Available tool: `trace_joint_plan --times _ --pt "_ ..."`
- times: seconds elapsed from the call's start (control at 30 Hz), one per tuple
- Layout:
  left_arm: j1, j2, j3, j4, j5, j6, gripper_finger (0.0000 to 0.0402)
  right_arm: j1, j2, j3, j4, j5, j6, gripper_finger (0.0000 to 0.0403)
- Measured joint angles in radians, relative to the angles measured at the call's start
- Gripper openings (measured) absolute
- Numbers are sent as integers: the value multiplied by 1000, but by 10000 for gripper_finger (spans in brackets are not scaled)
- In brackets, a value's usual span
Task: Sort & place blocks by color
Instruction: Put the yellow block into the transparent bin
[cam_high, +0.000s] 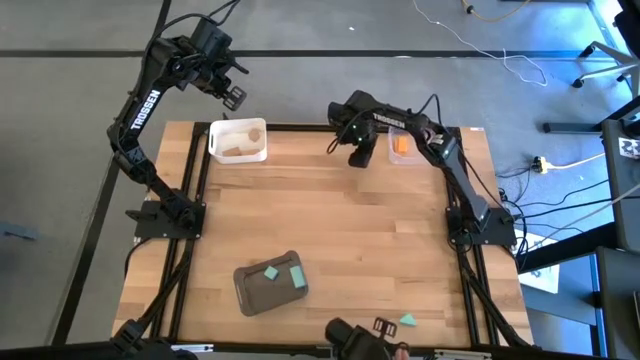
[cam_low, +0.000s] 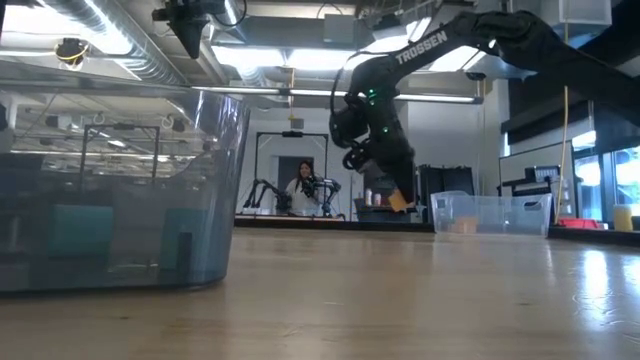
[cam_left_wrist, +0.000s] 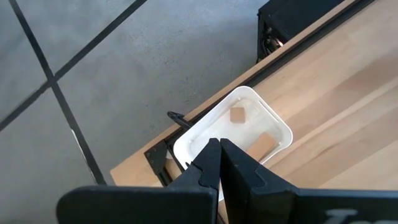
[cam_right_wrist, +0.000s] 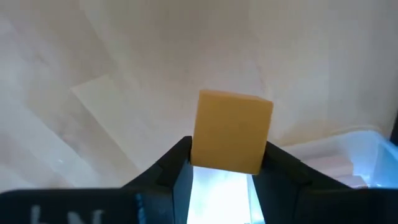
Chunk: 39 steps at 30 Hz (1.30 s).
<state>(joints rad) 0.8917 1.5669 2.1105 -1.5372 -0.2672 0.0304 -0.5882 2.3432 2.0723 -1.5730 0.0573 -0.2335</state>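
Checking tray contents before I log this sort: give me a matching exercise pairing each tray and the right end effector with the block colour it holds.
Column 1:
1. white tray
2. clear tray
3. dark grey tray
4. right end effector

Column 2:
a. teal-green blocks
b. an orange block clamped between its fingers
c. pale natural wood blocks
d. an orange block lying inside

Pairs: 1-c, 2-d, 3-a, 4-b
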Motion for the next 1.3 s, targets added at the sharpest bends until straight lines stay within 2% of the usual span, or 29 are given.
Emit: trace_joint_plan --times 0.1,0.4,0.57,0.67,1.0,1.3 --pt "0 0 0 0 1 -2 0 -25 -29 -25 3 -5 13 134" --pt "0 0 0 1 67 -2 0 -141 -228 -202 1 2 16 135" --pt "0 0 0 4 69 -3 0 -214 -323 -340 27 103 28 135" --pt "0 0 0 5 71 -22 0 -267 -368 -442 88 108 60 135" --pt "-1 0 0 5 71 -30 0 -371 -395 -728 332 108 72 135" --pt "-11 0 0 23 71 -54 0 -392 -396 -783 383 99 63 153"
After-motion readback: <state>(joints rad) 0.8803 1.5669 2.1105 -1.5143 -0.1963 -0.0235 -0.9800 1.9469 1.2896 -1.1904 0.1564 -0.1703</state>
